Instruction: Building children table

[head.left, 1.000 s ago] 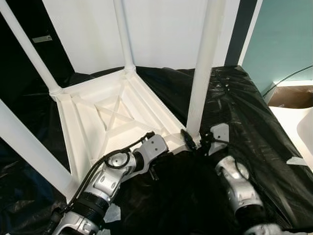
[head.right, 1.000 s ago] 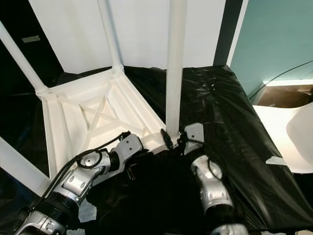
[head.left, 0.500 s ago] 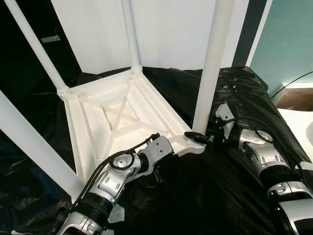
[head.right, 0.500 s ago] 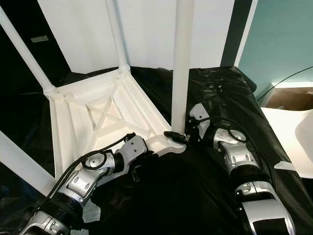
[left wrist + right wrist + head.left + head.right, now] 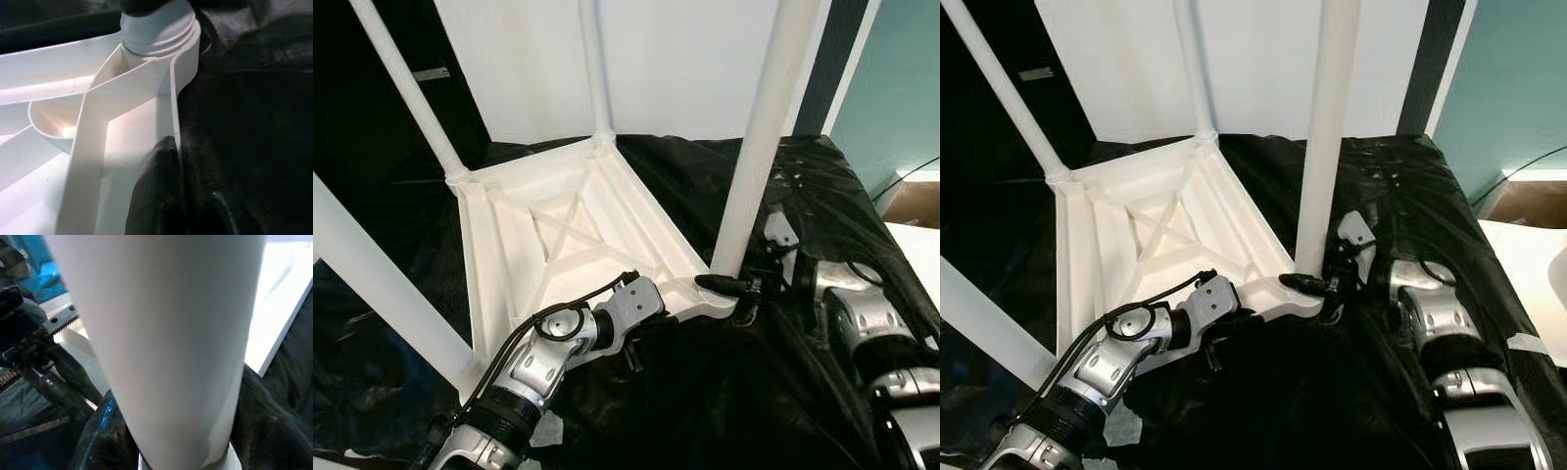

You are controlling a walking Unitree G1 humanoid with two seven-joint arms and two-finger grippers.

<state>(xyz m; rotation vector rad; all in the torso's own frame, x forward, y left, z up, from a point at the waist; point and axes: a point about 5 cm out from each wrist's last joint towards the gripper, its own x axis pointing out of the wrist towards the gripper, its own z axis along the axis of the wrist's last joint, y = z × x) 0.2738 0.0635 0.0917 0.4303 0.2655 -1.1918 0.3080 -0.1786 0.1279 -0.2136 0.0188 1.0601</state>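
Observation:
A white children's table [image 5: 570, 235] lies upside down on a black plastic sheet [image 5: 705, 401], its legs pointing up. My left gripper [image 5: 632, 343] is at the table's near rim and shut on that rim [image 5: 176, 142], one black finger [image 5: 159, 196] inside it and one outside. My right gripper [image 5: 729, 285] reaches in from the right and is shut on the base of the near right leg [image 5: 759, 147]. That leg [image 5: 171, 342] stands close before the right wrist camera, with a black finger [image 5: 63, 387] beside it.
A white panel [image 5: 675, 69] stands behind the table. A teal wall [image 5: 911, 88] and a brown box [image 5: 918, 208] are at the right, with a white surface [image 5: 1538, 284] beyond the sheet's right edge. The near left leg [image 5: 382, 294] slants across the left side.
My right arm has swung from in front of the near right leg round to its right side, keeping hold at the base. The camera shifted slightly. My left gripper stays on the rim.

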